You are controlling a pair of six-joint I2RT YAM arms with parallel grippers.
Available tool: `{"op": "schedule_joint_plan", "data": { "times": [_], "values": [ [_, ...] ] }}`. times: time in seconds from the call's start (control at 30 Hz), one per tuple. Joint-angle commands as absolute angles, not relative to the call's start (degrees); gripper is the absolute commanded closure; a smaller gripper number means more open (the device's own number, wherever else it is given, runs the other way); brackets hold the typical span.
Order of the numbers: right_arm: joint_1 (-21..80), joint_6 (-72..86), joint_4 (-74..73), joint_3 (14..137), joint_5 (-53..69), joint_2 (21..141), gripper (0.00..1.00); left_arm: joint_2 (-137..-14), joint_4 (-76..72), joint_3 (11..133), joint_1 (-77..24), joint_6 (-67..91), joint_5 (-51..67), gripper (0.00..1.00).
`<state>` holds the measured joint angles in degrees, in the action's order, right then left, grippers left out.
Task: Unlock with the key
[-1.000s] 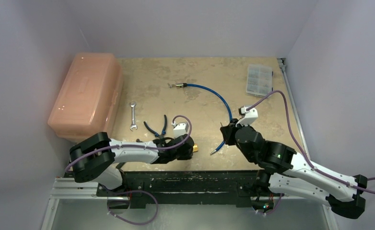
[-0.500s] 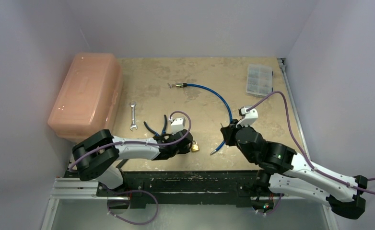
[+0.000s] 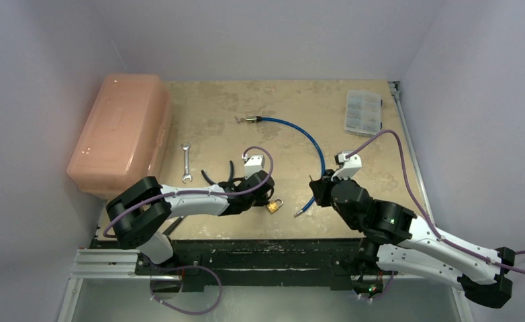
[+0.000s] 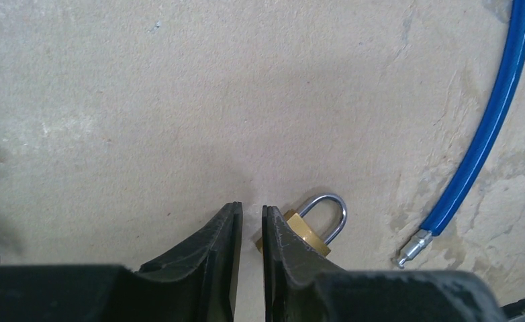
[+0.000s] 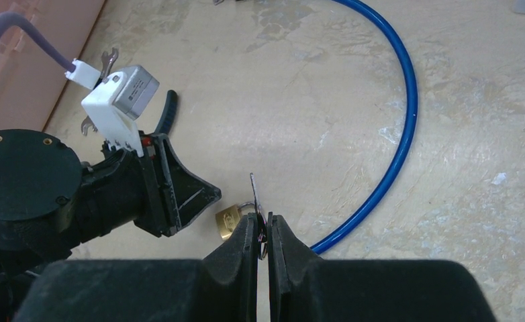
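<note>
Right claw (image 5: 262, 228) clamped on key (image 5: 254, 191), blade poking forward, ready for keyhole. Left claw (image 4: 252, 218) nearly together, empty, just beside padlock (image 4: 311, 235).

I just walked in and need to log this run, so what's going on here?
The right hand pinches the small key, its blade sticking out past the fingertips, near the brass padlock. The padlock lies on the table beside the left hand, whose fingers are nearly together with nothing between them. The key is not yet in the lock.
</note>
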<state>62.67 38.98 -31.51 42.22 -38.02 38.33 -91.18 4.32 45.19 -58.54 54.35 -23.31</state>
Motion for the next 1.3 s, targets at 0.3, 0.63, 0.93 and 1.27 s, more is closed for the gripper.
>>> {"op": "schedule_joint_plan", "data": {
  "times": [0.3,0.63,0.93,1.27],
  "values": [
    [62.86,39.23,-30.85,42.45,-37.98,37.91,1.0,-84.3,6.33,51.28,-60.91,26.69,-16.13,0.25],
    [62.84,39.97,-32.75,43.4,-37.86,36.12,1.0,-93.08,16.08,60.99,-62.11,14.88,-8.09,0.25],
    [62.84,40.04,-33.83,43.51,-38.14,35.4,1.0,-100.45,23.5,66.84,-62.31,12.68,-10.18,0.34],
    [62.84,39.9,-33.81,43.69,-38.23,35.87,1.0,-105.81,27.52,69.29,-62.31,12.17,-9.59,0.43]
  ]
}}
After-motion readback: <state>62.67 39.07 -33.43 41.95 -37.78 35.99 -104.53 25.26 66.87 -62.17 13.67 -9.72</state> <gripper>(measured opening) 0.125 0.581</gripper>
